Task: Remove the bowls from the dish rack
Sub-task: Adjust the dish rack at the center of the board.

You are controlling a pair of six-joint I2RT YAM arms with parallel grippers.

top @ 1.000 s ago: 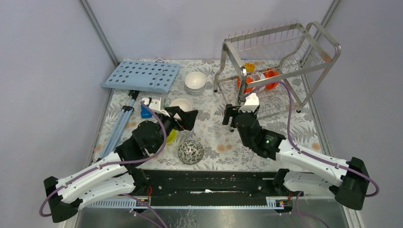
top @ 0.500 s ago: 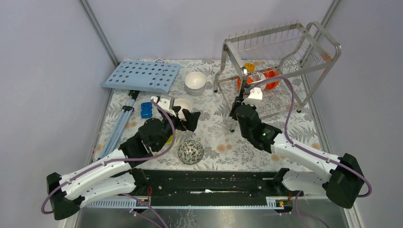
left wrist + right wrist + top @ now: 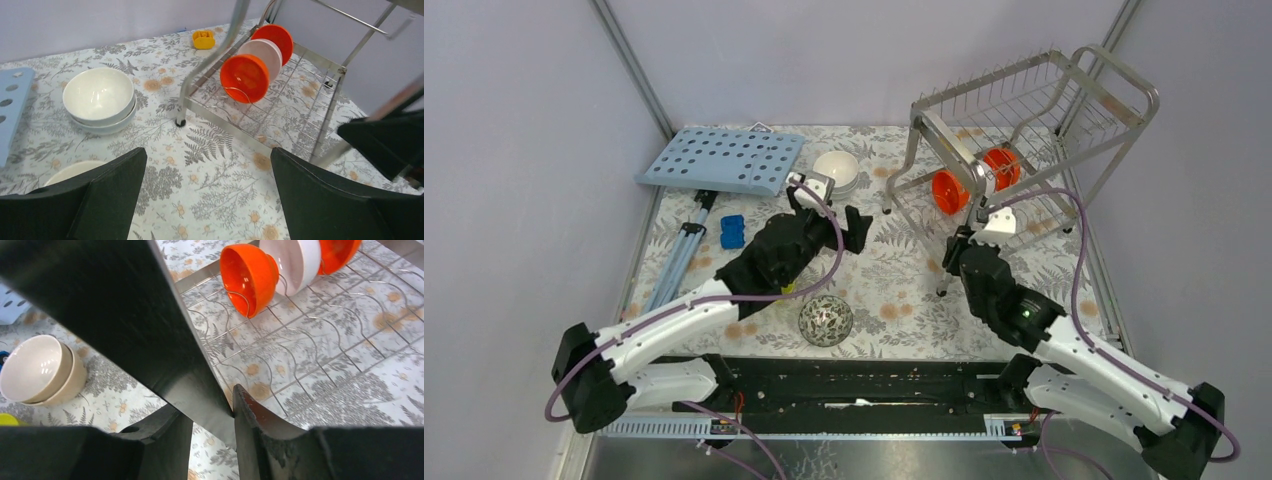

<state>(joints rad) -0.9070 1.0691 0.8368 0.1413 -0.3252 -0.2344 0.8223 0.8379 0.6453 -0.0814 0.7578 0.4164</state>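
Note:
The steel-wire dish rack [image 3: 1064, 100] stands askew at the back right. Its lower tier holds two orange-red bowls [image 3: 948, 190] [image 3: 1001, 165] with a white bowl [image 3: 977, 178] between them, all on edge. My right gripper [image 3: 959, 250] is shut on the rack's front post [image 3: 125, 315], which runs between its fingers [image 3: 212, 415]. My left gripper [image 3: 210, 185] hangs open over the tablecloth, just left of the rack, with nothing in it. In the left wrist view the three racked bowls [image 3: 245, 77] sit ahead to the right.
Stacked white bowls [image 3: 835, 168] sit behind the left gripper, and a cream bowl [image 3: 75, 170] lies under it. A speckled bowl [image 3: 826, 320] is near the front. A blue block [image 3: 732, 232], a perforated blue board [image 3: 722, 160] and a folded stand [image 3: 679, 255] lie left. A yellow clip [image 3: 203, 39] rests on the cloth.
The right gripper reached the rack's front post and shut on it. The rack turned and shifted to the right. The left arm swung forward towards the rack, still open.

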